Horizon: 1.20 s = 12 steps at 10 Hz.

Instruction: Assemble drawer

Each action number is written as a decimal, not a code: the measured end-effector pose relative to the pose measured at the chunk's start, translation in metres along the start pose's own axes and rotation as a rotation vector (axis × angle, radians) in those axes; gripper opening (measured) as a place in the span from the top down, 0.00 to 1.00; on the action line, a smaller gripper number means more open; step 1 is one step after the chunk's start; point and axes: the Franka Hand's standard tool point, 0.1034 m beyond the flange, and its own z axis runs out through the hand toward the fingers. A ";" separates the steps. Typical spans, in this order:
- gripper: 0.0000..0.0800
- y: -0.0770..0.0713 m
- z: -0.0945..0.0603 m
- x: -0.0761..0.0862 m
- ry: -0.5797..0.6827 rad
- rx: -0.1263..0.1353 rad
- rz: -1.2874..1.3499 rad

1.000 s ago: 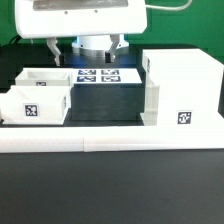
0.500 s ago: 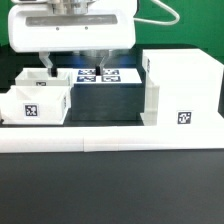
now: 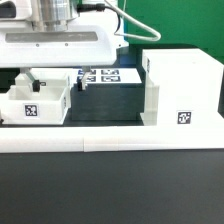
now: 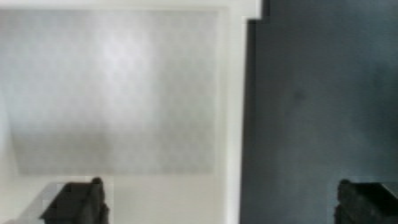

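Observation:
The small open white drawer box (image 3: 35,103), with a tag on its front, sits at the exterior view's left. The large white drawer housing (image 3: 182,88), also tagged, stands at the right. My gripper (image 3: 56,80) hangs under the big white hand, above the small box's right side. It is open and empty. In the wrist view the gripper (image 4: 222,205) has its dark fingertips (image 4: 75,203) wide apart. One is over a white panel of the box (image 4: 125,90) and the other over the dark table (image 4: 320,110). The panel's edge runs between them.
The marker board (image 3: 108,75) lies flat on the dark table behind the two boxes. A white ledge (image 3: 110,140) runs along the table's front edge. The hand hides only a little of the back of the small box.
The hand has moved to the exterior view's left and lower, from above the marker board to above the small drawer box. The boxes have not moved.

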 end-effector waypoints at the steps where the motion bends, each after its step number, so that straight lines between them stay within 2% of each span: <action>1: 0.19 0.001 0.007 -0.007 -0.010 -0.002 -0.002; 2: 0.19 0.001 0.013 -0.008 0.000 -0.011 -0.006; 7: 0.19 0.001 0.014 -0.009 -0.001 -0.010 -0.008; 10: 0.19 0.002 0.025 -0.022 -0.010 -0.013 -0.008; 12: 0.19 0.001 0.027 -0.019 0.009 -0.022 -0.019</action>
